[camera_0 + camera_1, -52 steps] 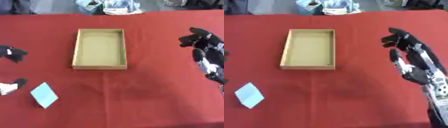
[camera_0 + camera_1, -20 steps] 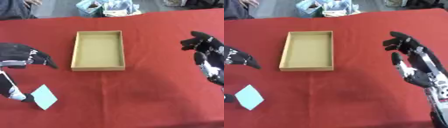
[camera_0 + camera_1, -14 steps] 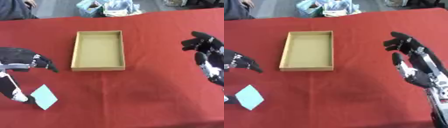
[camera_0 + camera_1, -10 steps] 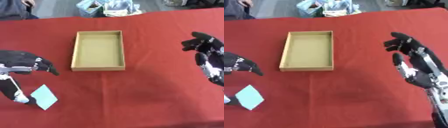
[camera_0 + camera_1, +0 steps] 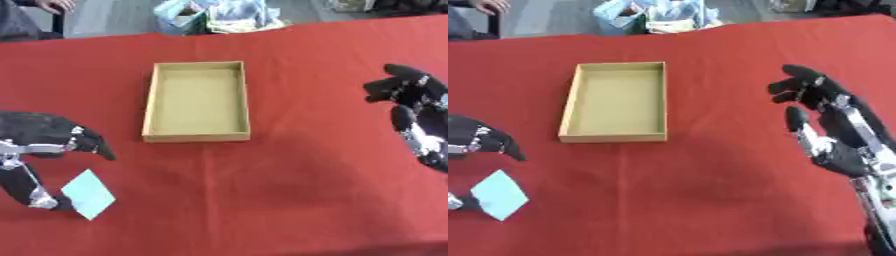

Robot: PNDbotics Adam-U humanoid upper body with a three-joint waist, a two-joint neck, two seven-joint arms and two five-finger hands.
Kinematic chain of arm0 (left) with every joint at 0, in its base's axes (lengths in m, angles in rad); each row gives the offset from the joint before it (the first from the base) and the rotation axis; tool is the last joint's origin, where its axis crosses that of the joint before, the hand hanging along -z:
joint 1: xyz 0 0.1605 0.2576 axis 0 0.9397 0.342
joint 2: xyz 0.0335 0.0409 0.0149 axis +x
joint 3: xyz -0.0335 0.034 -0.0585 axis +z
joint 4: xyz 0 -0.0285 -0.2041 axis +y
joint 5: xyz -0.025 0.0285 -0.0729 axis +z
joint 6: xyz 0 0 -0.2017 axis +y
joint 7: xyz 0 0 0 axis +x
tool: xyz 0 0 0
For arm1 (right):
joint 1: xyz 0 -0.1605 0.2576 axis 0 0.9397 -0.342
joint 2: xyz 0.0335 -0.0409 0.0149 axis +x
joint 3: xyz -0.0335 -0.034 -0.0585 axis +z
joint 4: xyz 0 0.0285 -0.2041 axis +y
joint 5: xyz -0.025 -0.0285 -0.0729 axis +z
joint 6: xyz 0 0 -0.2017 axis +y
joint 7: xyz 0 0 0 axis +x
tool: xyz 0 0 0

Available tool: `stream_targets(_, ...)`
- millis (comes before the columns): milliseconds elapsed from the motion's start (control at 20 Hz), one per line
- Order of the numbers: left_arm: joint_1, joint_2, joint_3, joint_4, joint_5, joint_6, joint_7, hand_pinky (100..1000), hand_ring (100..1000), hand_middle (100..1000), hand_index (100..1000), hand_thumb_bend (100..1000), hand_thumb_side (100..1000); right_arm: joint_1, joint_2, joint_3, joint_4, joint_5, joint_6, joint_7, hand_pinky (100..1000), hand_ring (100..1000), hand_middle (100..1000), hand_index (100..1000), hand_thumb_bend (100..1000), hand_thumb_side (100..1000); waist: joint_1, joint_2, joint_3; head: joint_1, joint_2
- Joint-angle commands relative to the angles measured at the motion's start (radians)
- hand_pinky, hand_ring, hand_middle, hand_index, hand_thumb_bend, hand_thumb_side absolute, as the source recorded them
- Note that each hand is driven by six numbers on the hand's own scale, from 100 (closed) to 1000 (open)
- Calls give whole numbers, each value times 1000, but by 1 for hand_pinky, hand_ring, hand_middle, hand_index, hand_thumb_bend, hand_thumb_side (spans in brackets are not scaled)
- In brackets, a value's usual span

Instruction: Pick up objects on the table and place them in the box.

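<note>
Since the earlier frames the left hand (image 5: 39, 142) had come in from the table's left edge and dropped lower, until it hung over the pale blue block (image 5: 88, 194); the right hand had hardly shifted, and the box and block lay where they had been.

The red tablecloth (image 5: 289, 190) covered the whole worktop. Beyond its far edge sat a heap of clear plastic bags with bluish and yellowish contents (image 5: 219, 15), too blurred to name further.

The cardboard box (image 5: 197, 136), a shallow open tray, lay a little left of the table's middle, its long sides running toward the far edge. Nothing showed inside it.

The right hand (image 5: 833, 130) stood near the right edge, raised off the cloth, its fingers curled with the tips pointing leftward. It held nothing and was well apart from the box.

The left hand sat near the left edge, nearer than the box. Its fingers reached out rightward and down, and its thumb (image 5: 33, 192) hung below them toward the near-left corner, so the hand was spread wide with a gap between.

The block stood on the cloth near the near-left corner, turned like a diamond. The thumb's tip was just beside the block's left corner; whether they touched could not be told. The fingers were above the block and apart from it.
</note>
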Motion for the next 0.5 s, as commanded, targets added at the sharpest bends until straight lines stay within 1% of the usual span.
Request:
stream_targets(50,-6,28,0,3,-10,-190,-178,816,811,790,916,414,174,-7,-24,-4,-9,-2,0,2,735,811,688,931,100,546,2,-14,-2,3,4)
stream_targets(200,-5,26,-8,10,-14,-197,-178,816,811,790,915,397,166,-8,-24,-4,-9,-3,0,3,735,811,688,931,100,547,3,-14,-2,4,3)
stream_targets(250,-3,26,-10,13,-14,-199,-178,816,811,789,916,399,179,-8,-25,-4,-9,-3,0,3,735,811,688,932,100,547,3,-14,-2,4,4)
stream_targets(500,-1,39,2,7,-4,-201,-178,823,817,796,918,455,228,-8,-26,-4,-9,-2,0,3,735,811,688,931,100,546,4,-15,0,2,3)
